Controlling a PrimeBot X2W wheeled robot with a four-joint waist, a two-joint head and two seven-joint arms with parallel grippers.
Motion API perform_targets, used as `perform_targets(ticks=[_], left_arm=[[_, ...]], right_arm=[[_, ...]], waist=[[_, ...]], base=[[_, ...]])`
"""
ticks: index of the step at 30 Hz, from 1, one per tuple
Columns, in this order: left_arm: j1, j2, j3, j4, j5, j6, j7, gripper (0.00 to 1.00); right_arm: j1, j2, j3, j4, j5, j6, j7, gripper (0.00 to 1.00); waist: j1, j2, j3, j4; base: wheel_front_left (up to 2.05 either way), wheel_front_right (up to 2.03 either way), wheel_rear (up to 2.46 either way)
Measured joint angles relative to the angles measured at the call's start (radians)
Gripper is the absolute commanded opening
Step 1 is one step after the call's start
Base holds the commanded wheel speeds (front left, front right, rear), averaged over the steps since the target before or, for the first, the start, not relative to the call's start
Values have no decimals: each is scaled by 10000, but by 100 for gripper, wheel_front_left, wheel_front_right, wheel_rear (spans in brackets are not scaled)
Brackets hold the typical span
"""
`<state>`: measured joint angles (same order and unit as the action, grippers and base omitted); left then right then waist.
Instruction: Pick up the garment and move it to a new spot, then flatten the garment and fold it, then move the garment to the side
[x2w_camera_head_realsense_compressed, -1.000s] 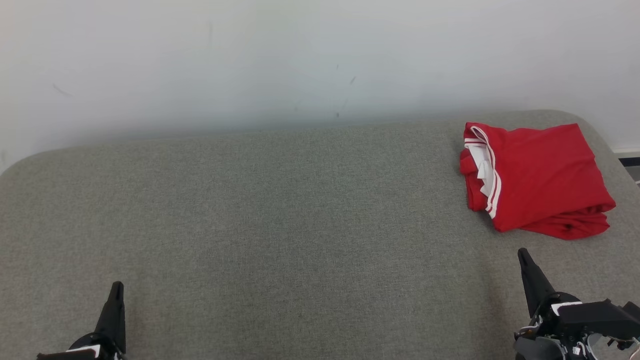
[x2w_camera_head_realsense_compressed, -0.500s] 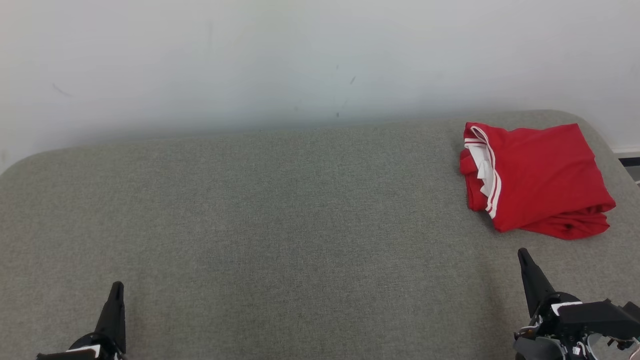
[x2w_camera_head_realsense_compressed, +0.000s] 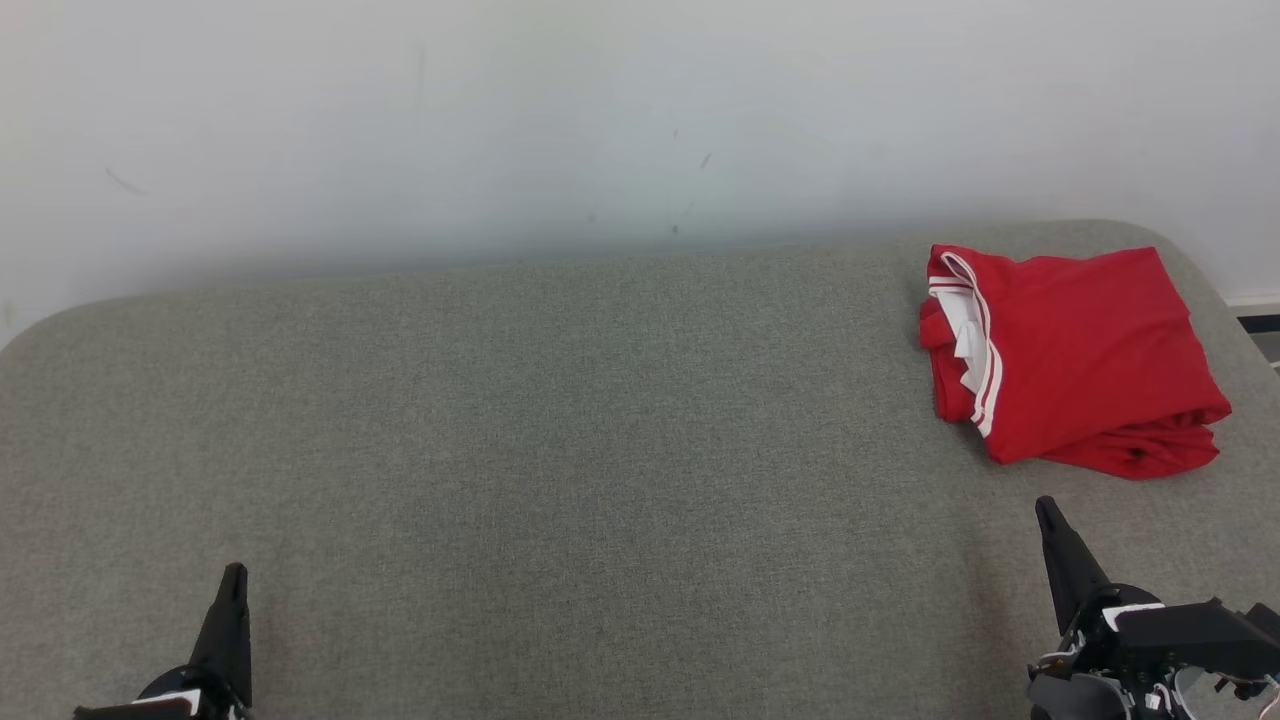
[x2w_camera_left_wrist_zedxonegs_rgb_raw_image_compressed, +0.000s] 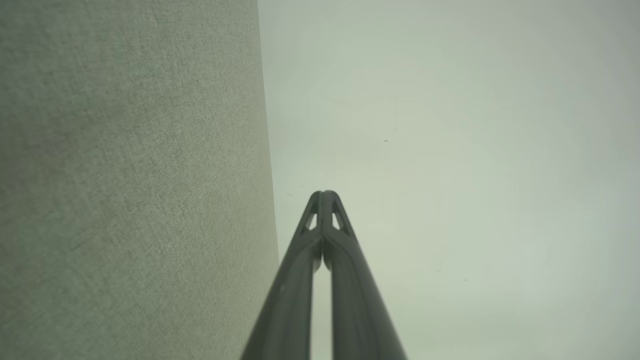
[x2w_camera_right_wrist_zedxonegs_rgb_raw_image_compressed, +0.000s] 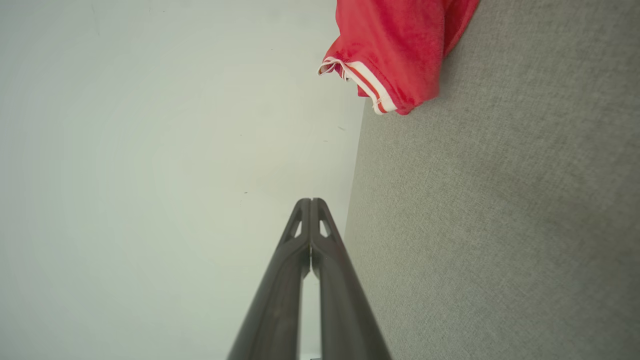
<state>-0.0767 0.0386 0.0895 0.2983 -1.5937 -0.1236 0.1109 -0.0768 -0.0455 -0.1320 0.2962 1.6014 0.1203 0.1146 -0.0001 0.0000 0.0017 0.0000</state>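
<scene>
worktop (x2w_camera_head_realsense_compressed: 560, 450): grey woven fabric, rounded far corners, far edge against the wall | wall (x2w_camera_head_realsense_compressed: 500, 120): white, a few faint dark scuffs above the worktop's far edge | dark strip (x2w_camera_head_realsense_compressed: 1260, 323): low past the far right corner, too small to tell

Garment (x2w_camera_head_realsense_compressed: 1075, 355) in head, right-wrist views

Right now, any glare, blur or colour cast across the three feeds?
Head view: soft even light, no glare, red garment sharp. Left wrist view: greenish cast, left gripper blurs toward the lens. Right wrist view: right gripper likewise soft near the lens.
</scene>
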Motion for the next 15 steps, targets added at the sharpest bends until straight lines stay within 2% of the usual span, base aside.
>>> perform_targets(ticks=[15], left_arm=[[-2,0,0,2,0,0,0,0]], right_arm=[[-2,0,0,2,0,0,0,0]], waist=[[0,0,0,0]], base=[[0,0,0]])
